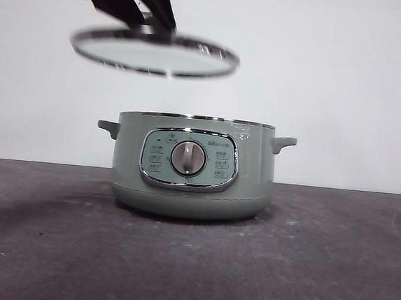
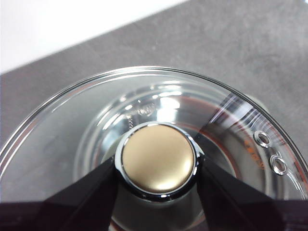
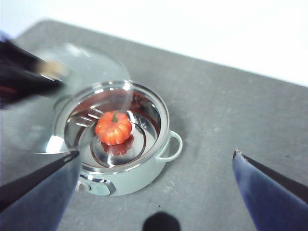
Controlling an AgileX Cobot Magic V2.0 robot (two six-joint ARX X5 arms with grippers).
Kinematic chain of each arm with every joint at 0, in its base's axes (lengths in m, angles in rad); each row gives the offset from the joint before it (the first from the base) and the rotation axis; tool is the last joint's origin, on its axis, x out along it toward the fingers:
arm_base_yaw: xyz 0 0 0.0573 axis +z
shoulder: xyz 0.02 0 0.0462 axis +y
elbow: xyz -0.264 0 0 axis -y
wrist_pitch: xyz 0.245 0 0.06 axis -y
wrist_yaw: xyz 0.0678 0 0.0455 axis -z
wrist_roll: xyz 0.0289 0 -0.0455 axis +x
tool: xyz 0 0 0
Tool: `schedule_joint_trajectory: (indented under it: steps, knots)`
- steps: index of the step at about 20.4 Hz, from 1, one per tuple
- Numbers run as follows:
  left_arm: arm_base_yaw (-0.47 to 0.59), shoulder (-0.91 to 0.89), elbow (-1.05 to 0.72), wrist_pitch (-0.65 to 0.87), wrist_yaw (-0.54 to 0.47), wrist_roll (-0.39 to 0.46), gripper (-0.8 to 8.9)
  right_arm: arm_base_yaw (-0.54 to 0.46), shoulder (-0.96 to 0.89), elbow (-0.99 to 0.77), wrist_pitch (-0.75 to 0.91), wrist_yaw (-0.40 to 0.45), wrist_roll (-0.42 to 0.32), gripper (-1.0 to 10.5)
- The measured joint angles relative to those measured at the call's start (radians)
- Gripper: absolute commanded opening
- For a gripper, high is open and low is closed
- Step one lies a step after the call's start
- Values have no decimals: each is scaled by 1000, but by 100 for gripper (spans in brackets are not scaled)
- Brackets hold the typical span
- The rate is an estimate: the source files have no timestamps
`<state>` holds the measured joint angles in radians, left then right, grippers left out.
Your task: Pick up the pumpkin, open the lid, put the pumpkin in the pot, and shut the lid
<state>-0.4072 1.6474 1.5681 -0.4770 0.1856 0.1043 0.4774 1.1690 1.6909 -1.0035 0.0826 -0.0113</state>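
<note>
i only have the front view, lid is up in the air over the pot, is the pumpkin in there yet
Observer: Yes. The right wrist view shows the pumpkin on the floor of the pot.
Operator: upright or tipped
Observer: Upright, green stem on top.
Operator: which arm has the lid
Observer: The left gripper, jaws closed on the knob of the lid.
Operator: and the right one
Observer: The right gripper is open and empty, above the table beside the pot.
</note>
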Motion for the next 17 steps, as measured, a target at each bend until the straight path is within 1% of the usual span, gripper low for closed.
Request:
schedule_joint_trajectory:
  steps: [6, 12, 17]
  knots:
    - [-38, 118, -2, 103, 0, 0, -9, 0, -72, 1, -90, -2, 0, 626]
    - [-76, 162, -3, 185, -4, 0, -9, 0, -96, 1, -123, -3, 0, 626]
    - [-87, 188, -3, 227, -3, 0, -9, 0, -119, 1, -136, -3, 0, 626]
